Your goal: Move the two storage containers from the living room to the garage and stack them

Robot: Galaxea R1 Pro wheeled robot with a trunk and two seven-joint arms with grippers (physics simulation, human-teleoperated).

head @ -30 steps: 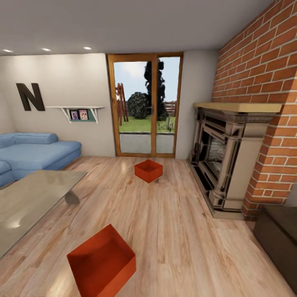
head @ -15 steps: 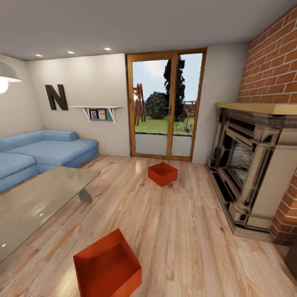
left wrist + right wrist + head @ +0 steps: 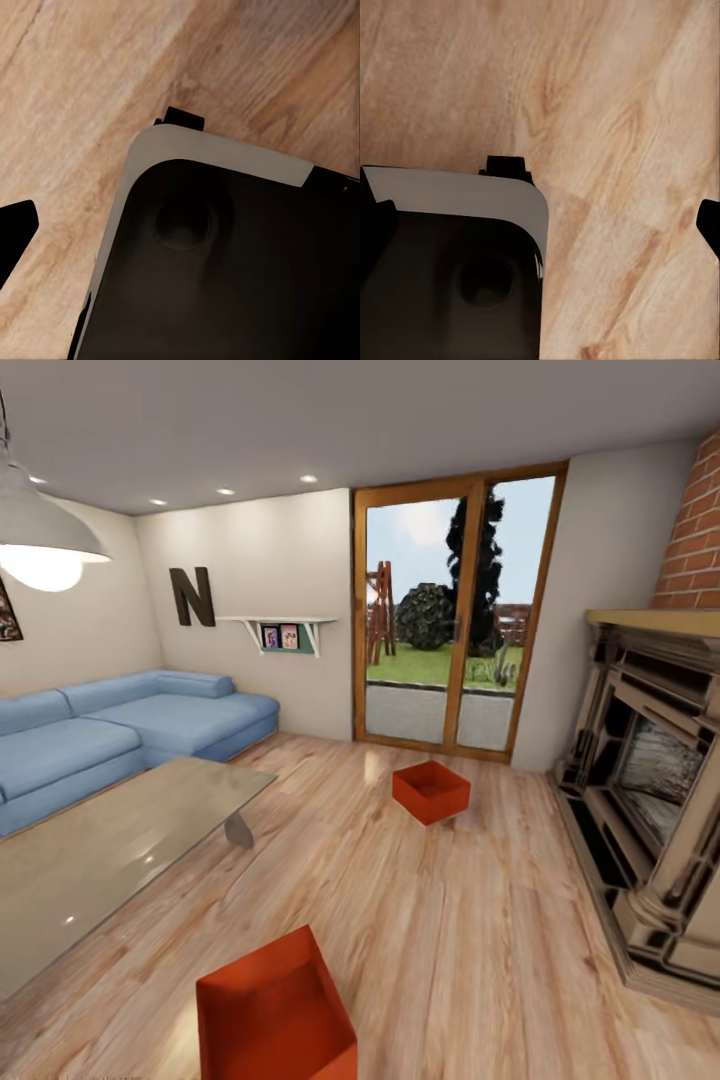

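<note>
Two red-orange storage containers stand apart on the light wood floor of the living room. The near container (image 3: 275, 1015) sits open-topped close in front of me, low in the head view. The far container (image 3: 431, 791) rests farther off, in front of the glass patio door (image 3: 455, 610). My left gripper (image 3: 180, 229) hangs over floor planks beside my dark base, with one black fingertip (image 3: 15, 234) at the picture's edge. My right gripper (image 3: 540, 221) is open, a fingertip (image 3: 709, 225) showing at the far side, nothing between them. The garage is out of view.
A glass coffee table (image 3: 90, 850) stands at the left, with a blue sectional sofa (image 3: 120, 725) behind it. A stone fireplace (image 3: 660, 790) under a brick wall lines the right side. A lamp (image 3: 40, 535) hangs at the upper left. Wood floor runs between the containers.
The head camera has turned to the left, so the whole scene has slid right and the lamp has come into view. Both containers rest where they were.
</note>
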